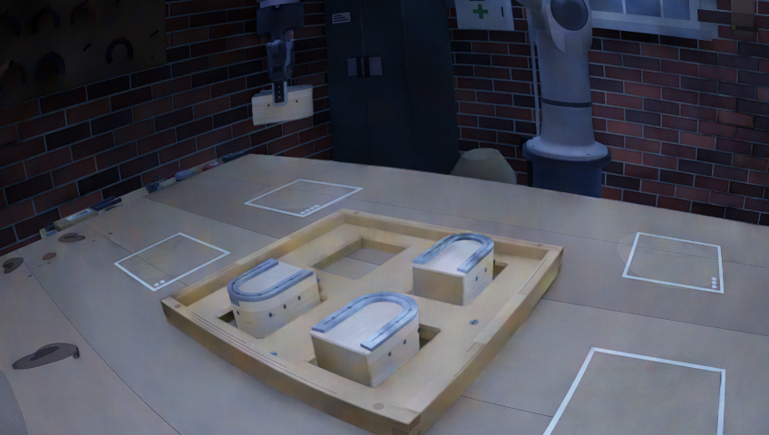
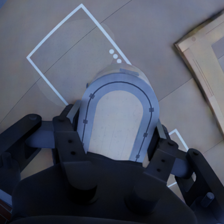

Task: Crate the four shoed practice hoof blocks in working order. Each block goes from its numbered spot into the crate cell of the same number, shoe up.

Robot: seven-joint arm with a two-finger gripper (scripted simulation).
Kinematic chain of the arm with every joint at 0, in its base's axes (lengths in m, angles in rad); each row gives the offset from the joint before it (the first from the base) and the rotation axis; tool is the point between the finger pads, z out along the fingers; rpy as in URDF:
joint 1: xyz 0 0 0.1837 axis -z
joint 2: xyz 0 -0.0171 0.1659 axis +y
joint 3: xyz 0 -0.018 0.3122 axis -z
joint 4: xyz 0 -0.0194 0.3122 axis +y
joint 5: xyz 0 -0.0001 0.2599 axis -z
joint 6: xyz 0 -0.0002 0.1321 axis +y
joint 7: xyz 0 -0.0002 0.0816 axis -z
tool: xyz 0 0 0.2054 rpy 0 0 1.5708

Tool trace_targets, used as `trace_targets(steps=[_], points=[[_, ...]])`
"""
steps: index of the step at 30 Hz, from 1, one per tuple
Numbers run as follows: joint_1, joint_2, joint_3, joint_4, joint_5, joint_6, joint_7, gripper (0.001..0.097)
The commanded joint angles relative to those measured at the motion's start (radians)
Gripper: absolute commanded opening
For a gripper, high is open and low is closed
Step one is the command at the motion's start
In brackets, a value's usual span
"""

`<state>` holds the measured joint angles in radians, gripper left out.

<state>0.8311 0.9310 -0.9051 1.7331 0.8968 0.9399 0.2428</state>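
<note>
Part of the held hoof block [image 1: 282, 105] is hidden behind my fingers; it hangs shoe up high above the far left marked spot [image 1: 303, 197], clamped in my gripper [image 1: 279, 92]. From the wrist camera the grey horseshoe on the block [image 2: 117, 116] fills the space in my gripper [image 2: 117, 134], with the outlined spot [image 2: 74, 51] on the table below. The wooden crate [image 1: 367, 307] lies mid-table. Three of its cells hold blocks, shoe up: front left [image 1: 272, 296], front centre [image 1: 369, 334] and back right [image 1: 454, 267]. The back left cell [image 1: 360, 259] is empty.
A brick wall and a dark cabinet [image 1: 391, 81] stand behind the table, with the arm's base [image 1: 566, 156] at the far edge. Empty outlined spots lie at left [image 1: 171, 260], right [image 1: 674, 262] and front right [image 1: 642, 396]. Small tools line the left edge.
</note>
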Motion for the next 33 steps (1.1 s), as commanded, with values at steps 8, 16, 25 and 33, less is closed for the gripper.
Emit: trace_targets(steps=[8, 16, 25, 33], points=[[-0.006, 0.000, 0.000, -0.003, -0.007, 0.007, 0.017, 0.0080], [-0.094, 0.007, 0.003, -0.036, -0.017, 0.020, 0.165, 0.0080], [-0.261, 0.022, 0.015, -0.097, -0.035, 0.046, 0.451, 0.0080], [-0.355, 0.031, 0.023, -0.131, -0.044, 0.060, 0.614, 0.0080]])
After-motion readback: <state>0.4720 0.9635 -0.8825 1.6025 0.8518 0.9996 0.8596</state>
